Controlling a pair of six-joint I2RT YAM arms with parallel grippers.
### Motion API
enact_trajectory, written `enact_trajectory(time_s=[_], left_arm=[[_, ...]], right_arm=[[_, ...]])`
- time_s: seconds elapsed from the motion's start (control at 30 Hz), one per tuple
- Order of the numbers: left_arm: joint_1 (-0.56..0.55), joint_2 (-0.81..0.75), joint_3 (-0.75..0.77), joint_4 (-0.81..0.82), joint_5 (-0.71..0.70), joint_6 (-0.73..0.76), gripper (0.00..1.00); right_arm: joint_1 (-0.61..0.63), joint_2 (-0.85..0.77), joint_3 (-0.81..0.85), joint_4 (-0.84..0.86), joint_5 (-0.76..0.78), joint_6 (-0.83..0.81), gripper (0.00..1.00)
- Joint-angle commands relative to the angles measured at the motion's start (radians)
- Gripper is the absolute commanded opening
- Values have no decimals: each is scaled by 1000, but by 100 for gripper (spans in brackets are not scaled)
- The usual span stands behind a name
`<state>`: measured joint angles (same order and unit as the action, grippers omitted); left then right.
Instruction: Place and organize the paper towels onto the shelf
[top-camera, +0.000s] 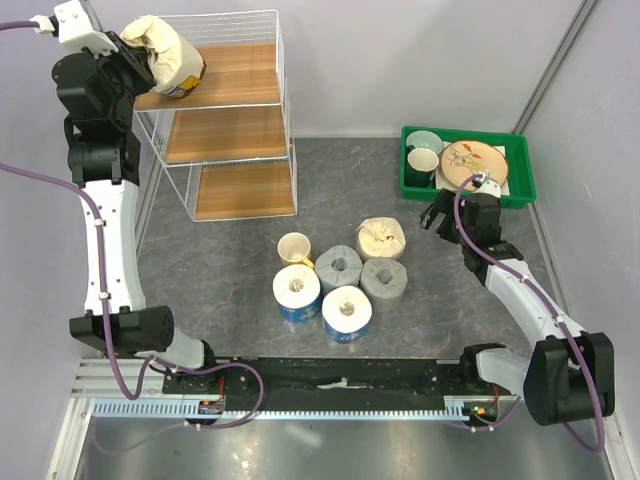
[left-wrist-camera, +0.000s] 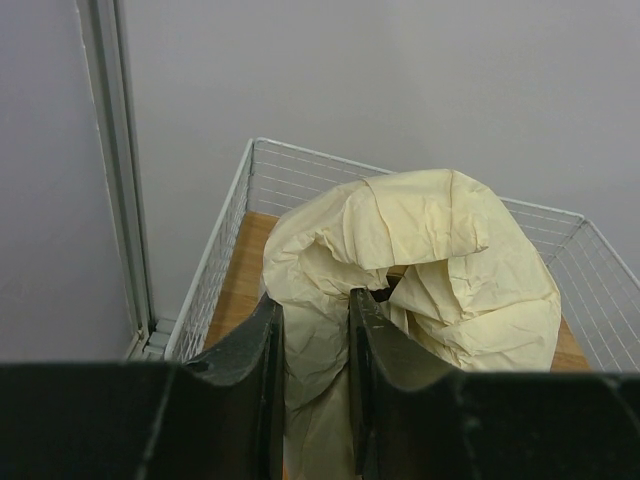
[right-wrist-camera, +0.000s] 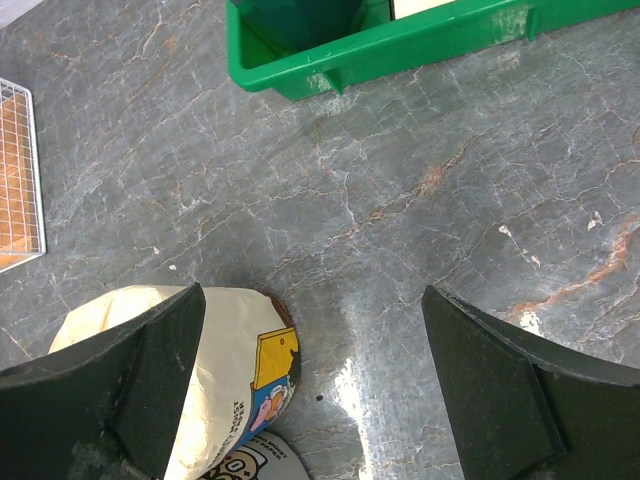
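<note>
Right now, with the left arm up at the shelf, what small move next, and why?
Probably ease the cream roll further in over the top board before letting go: the left fingers pinch its wrapper, and it is tilted over the board's left end.

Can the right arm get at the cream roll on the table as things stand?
Probably yes: the right fingers hang open right beside that cream roll, with bare table between them. The grey rolls sit only on its near side.
</note>
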<state>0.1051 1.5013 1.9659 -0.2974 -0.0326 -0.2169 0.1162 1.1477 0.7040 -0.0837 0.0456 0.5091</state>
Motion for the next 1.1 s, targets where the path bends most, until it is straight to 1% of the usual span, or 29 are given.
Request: enact_trajectory(time_s=[0.0,0.07,0.1,0.17,0.27,0.47,0.57,0.67,0.93,1.03,1.07], left_arm=[[4,0,37,75,28,-29,27],[5,2,40,73,28,-29,33],[5,2,41,73,52,-29,35],[5,4,41,73,59,-32,39],[5,10,41,73,69,-36,43],[2,16,41,73,79,-38,61],[4,19,39,73,83,-38,67],[7,22,39,73,85,-36,70],[5,24,31,72,95,-33,72],[5,-6,7,95,128,-44,75],[4,-38,-22,115,157,-55,75]], right_arm=[[3,-9,37,32,13,-4,98],[3,-11,37,32,13,-6,98],[3,-11,37,33,13,-6,98],[3,-8,37,32,11,-3,98],[3,-6,34,33,10,2,98],[5,-5,34,35,7,0,98],[3,-5,31,35,8,2,98],[5,-5,31,36,7,0,98],[3,0,29,39,5,3,98],[3,0,26,41,10,2,98],[3,-2,25,42,10,2,98]])
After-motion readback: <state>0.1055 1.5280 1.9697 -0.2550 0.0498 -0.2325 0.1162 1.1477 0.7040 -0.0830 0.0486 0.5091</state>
